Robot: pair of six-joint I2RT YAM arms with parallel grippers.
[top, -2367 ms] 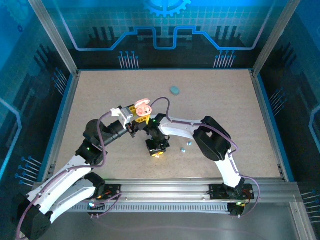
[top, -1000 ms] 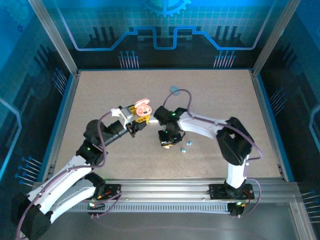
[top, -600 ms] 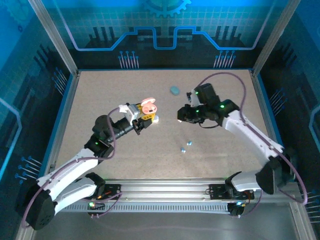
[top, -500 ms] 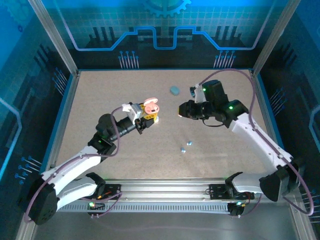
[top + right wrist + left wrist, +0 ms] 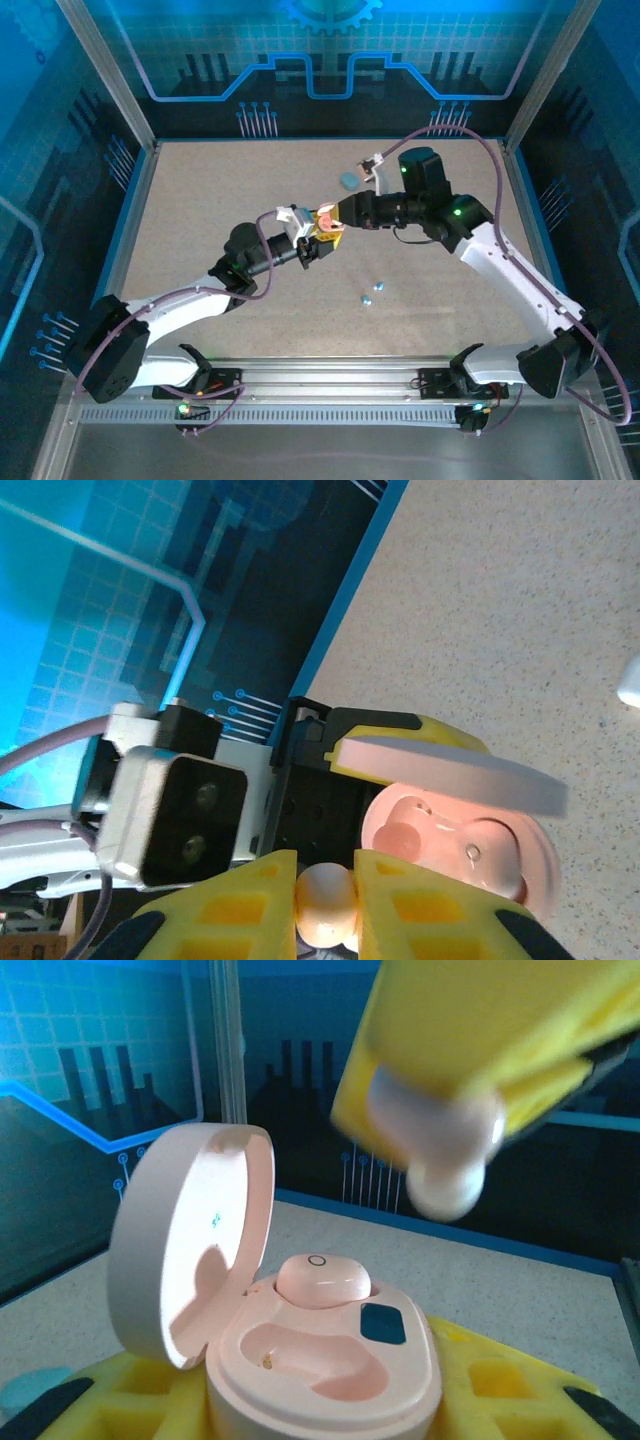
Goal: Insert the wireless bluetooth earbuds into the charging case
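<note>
Left hand (image 5: 316, 243) gripped the open pink case (image 5: 330, 1370); right hand (image 5: 345, 211) pinched a pink earbud (image 5: 326, 902) just above it.

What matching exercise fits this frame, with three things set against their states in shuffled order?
Things:
1. pink case
2. teal case
3. right fingers

States:
A. pinching a pink earbud
B. lid open, one seated bud, one socket empty
C. lying on the table, far from the arm bases

Pairs: 1-B, 2-C, 3-A
</note>
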